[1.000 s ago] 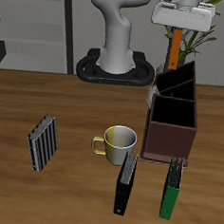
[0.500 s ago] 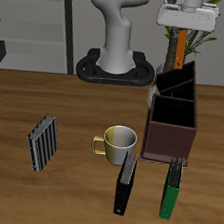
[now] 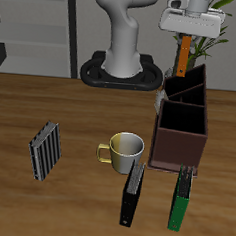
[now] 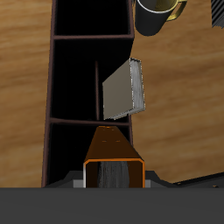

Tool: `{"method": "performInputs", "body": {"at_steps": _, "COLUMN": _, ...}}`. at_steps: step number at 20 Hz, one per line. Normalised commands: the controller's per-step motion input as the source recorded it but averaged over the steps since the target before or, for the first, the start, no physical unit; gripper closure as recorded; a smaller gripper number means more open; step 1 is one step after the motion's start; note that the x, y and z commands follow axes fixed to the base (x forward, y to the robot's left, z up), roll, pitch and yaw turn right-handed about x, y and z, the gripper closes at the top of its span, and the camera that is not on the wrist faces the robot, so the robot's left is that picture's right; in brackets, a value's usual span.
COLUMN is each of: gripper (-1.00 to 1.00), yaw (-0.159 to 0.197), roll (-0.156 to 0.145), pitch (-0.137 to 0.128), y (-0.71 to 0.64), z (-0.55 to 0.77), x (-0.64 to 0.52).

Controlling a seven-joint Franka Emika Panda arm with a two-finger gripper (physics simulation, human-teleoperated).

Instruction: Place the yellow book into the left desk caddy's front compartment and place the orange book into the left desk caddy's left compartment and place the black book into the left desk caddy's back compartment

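Inventory — books: five total: one orange book (image 3: 183,55), one yellow book (image 4: 122,90), one black book (image 3: 132,192), one green book (image 3: 181,201), one striped book (image 3: 45,149). One desk caddy (image 3: 180,143), one mug (image 3: 122,150), one plant (image 3: 203,28) — counted singly.

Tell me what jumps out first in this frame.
The orange book hangs upright in the gripper, above the back of the left desk caddy. In the wrist view, the yellow book leans tilted inside the caddy. The black book stands in front of the mug.
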Motion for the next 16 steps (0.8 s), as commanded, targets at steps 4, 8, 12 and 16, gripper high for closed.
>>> {"method": "performInputs", "body": {"at_steps": 4, "gripper": 1.0, "yaw": 0.002, "roll": 0.034, "pitch": 0.038, "y": 0.11, "z": -0.14, "x": 0.01}}
{"method": "performInputs", "body": {"at_steps": 8, "gripper": 1.0, "yaw": 0.005, "roll": 0.042, "pitch": 0.002, "y": 0.12, "z": -0.03, "x": -0.04}}
{"method": "performInputs", "body": {"at_steps": 12, "gripper": 1.0, "yaw": 0.0, "roll": -0.001, "pitch": 0.02, "y": 0.06, "z": -0.08, "x": 0.1}}
{"method": "performInputs", "body": {"at_steps": 16, "gripper": 1.0, "yaw": 0.016, "roll": 0.033, "pitch": 0.026, "y": 0.01, "z": -0.09, "x": 0.03}}
